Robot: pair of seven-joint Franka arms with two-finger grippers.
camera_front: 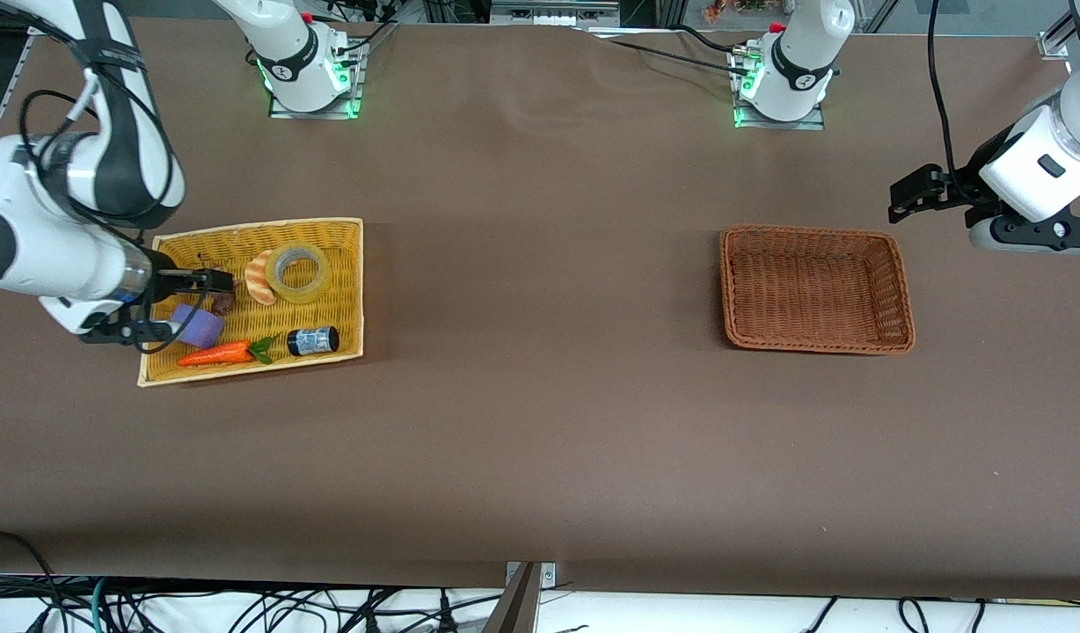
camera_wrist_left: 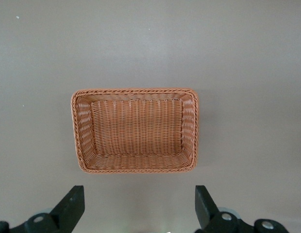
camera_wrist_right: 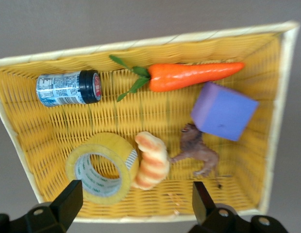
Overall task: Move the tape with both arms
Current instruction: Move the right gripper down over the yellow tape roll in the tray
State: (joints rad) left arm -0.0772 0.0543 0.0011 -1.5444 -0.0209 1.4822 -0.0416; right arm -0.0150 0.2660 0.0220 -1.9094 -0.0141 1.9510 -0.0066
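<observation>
While the tape (camera_front: 299, 272) is lying in the yellow basket (camera_front: 259, 224), in the upper half of the front view toward the right arm's end of the table, the right gripper (camera_front: 210, 281) is hovering over that basket with its fingers spread wide, as the right wrist view shows (camera_wrist_right: 136, 189). The tape (camera_wrist_right: 99, 167) is resting with its hole facing up and is touching a striped croissant toy (camera_wrist_right: 151, 162). A carrot (camera_front: 215, 354), a purple block (camera_front: 199, 325) and a small jar (camera_front: 313, 340) are sitting lower in the front view, apart from the roll.

The left gripper (camera_front: 914, 193) is waiting in the air near the brown basket (camera_front: 901, 299), at the left arm's end of the table, and its fingers are also standing apart (camera_wrist_left: 138, 194), with nothing between them.

Judging from this, the pick-up is the step in hand and has not yet begun. To do it well, the right gripper is probably going to need to shift over the roll and come down with one finger inside the core and the other outside the ring wall. The stretch of wall away from the croissant looks safest, since closing there should avoid nudging or pinching the toy. A grip low on the wall would leave the opposite rim free for the left gripper at the hand-over.
</observation>
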